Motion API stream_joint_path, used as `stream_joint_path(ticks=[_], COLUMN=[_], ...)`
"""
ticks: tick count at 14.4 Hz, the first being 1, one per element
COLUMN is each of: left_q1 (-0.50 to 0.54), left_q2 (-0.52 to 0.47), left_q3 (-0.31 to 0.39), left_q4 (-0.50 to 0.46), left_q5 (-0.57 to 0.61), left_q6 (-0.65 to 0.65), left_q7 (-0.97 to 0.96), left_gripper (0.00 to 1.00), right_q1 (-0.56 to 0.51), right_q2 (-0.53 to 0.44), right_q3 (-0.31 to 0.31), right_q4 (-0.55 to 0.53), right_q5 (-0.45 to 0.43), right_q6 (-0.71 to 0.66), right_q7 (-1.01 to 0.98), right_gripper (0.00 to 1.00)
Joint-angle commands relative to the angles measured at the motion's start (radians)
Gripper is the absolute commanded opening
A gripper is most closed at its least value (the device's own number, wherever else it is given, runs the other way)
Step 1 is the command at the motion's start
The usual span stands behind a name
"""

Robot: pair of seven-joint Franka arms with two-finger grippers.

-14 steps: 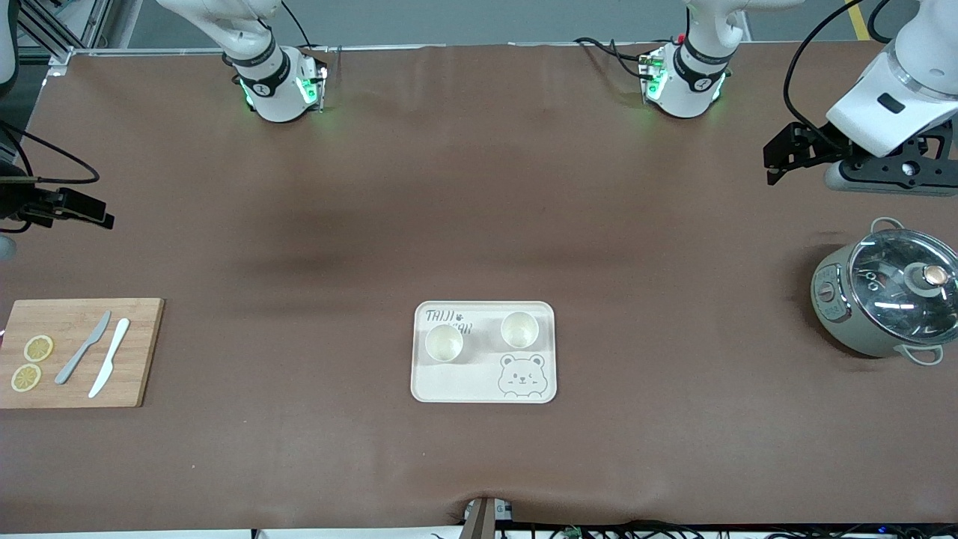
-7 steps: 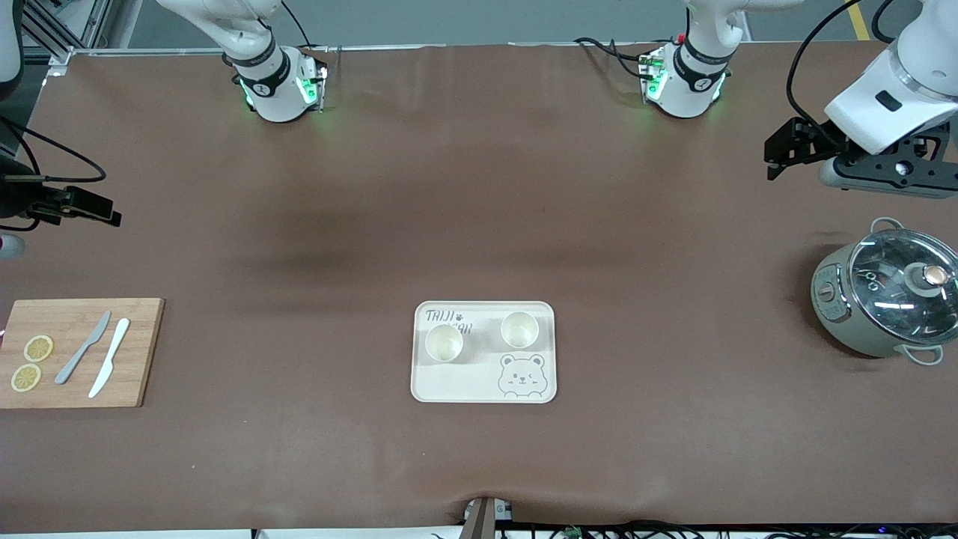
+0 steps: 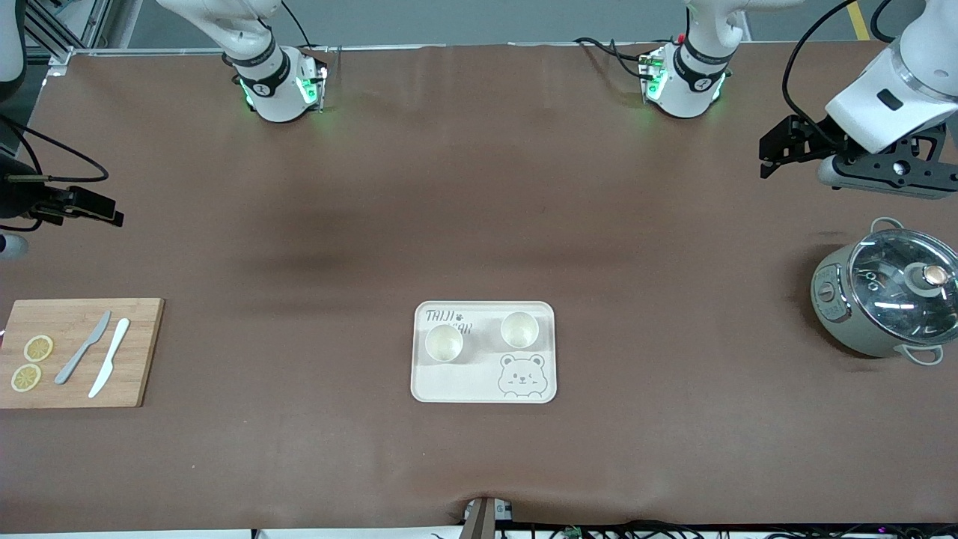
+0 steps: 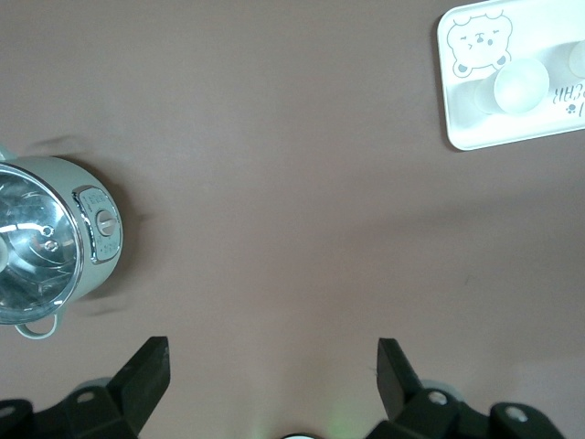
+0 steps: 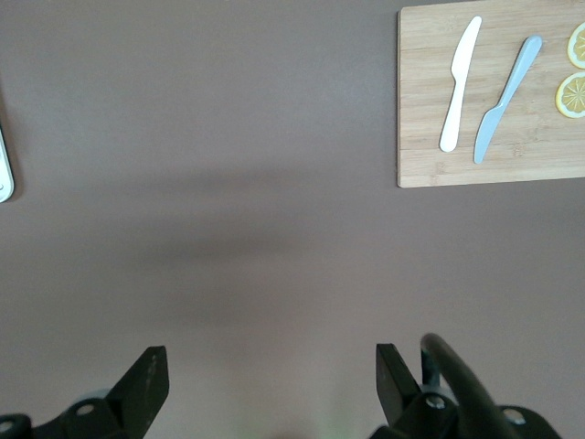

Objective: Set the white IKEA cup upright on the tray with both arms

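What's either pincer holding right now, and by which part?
Nothing. The left pincer is open and empty over bare table near the grey glass-lidded pot; the right pincer is open and empty near the wooden cutting board.

2 white cups are standing upright on the cream tray, open mouths facing up. One cup is sitting beside the "TAIJI BEAR" lettering, toward the right arm's end; the other cup is sitting just above the grey bear face, toward the left arm's end. They are standing near each other, not touching. The tray is lying flat, well apart from the left gripper and the right gripper, both hanging open over bare table.
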Motion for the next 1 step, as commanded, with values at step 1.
stream_joint_path(ticks=[1], left_q1=[0.003], left_q2=[-0.001], left_q3=[0.001], left_q4=[0.014], left_q5=[-0.012], left_q6=[-0.018], left_q7=[0.012], left_gripper=[1.0], right_q1=[0.0], right_q2=[-0.025], right_q3=[0.004], right_q4=[-0.023], right_q5=[0.008], right_q6=[-0.002], right_q7=[0.013], right_gripper=[1.0])
